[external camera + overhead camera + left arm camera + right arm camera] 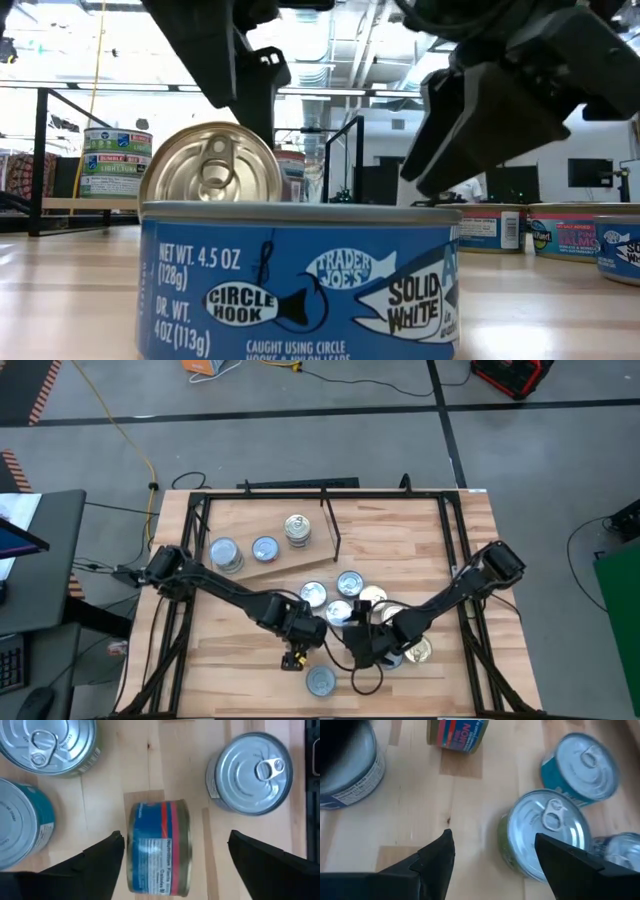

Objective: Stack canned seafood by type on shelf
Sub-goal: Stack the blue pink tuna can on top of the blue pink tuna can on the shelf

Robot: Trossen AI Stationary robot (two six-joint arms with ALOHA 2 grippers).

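A tin [159,847] with a blue and red label lies on its side on the table, its gold lid [210,165] facing the near edge. My left gripper [176,837] hangs open above it, one finger on either side, apart from it. My right gripper [495,850] is open over bare wood at the middle cluster of tins [345,600], with a green-sided, silver-lidded tin [547,832] just beyond one finger. The shelf [255,525] lies at the far left and bears one single tin [222,552] [265,548] and two short stacks [297,528].
A blue Trader Joe's tin [300,280] stands alone near the front edge [320,680]. Teal tins [20,825] [585,767] and silver-lidded ones [250,772] stand close around both grippers. A thin black rod [330,525] stands at the shelf's right end. A black frame [460,530] borders the table.
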